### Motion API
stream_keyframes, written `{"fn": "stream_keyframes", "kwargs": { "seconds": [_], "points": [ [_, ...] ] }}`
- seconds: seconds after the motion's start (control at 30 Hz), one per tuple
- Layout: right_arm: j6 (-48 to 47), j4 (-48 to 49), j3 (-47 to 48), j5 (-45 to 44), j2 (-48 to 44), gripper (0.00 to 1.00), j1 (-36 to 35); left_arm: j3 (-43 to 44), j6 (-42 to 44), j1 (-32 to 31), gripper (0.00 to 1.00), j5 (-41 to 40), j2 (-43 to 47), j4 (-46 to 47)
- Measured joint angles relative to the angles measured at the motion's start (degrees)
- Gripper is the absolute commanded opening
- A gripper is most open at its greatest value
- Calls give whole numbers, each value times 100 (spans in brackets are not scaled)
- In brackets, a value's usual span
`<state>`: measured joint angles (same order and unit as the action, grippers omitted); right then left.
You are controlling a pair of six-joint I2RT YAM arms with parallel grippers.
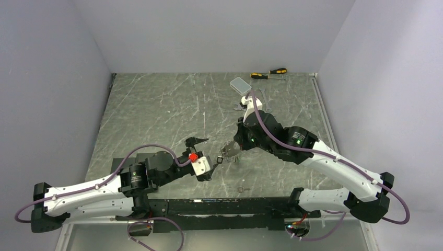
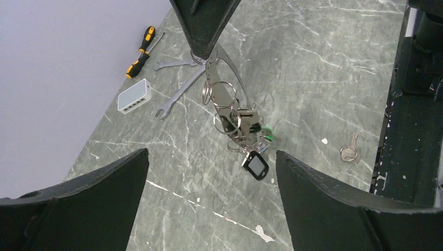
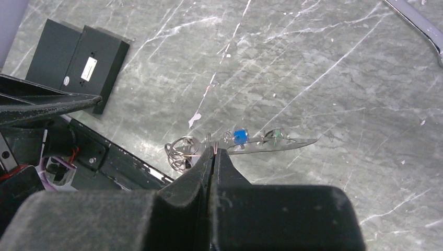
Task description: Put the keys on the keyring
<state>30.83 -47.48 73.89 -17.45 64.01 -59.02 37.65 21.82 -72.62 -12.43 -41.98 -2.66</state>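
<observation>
Left wrist view shows the right gripper [image 2: 201, 52] at top centre, its fingers pinched shut on the flat silver metal keyring [image 2: 233, 73]. That leaves the bunch of small silver keys with green and black heads [image 2: 241, 128] dangling freely above the grey marbled bench [image 2: 313, 63]. Held aloft like this, the keyring seems presented to the left gripper [image 2: 211, 157], whose fingers stand wide at the lower corners of the frame, holding nothing. One small loose silver key [image 2: 350, 149] lies on the bench at the right of the frame, well apart from the ring and apparently not yet threaded.
</observation>
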Motion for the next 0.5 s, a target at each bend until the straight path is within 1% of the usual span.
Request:
{"fn": "stream_keyframes", "kwargs": {
  "seconds": [0.13, 0.33, 0.5],
  "points": [
    [-116, 37, 0, 212, 4, 0, 31, 0, 33, -2, 99, -11, 15, -26],
    [-238, 284, -4, 1113, 7, 0, 125, 0, 138, 0, 100, -42, 26, -20],
    [-343, 688, -227, 1803, -7, 0, 144, -4, 109, 0, 99, 164, 52, 59]
  ]
}}
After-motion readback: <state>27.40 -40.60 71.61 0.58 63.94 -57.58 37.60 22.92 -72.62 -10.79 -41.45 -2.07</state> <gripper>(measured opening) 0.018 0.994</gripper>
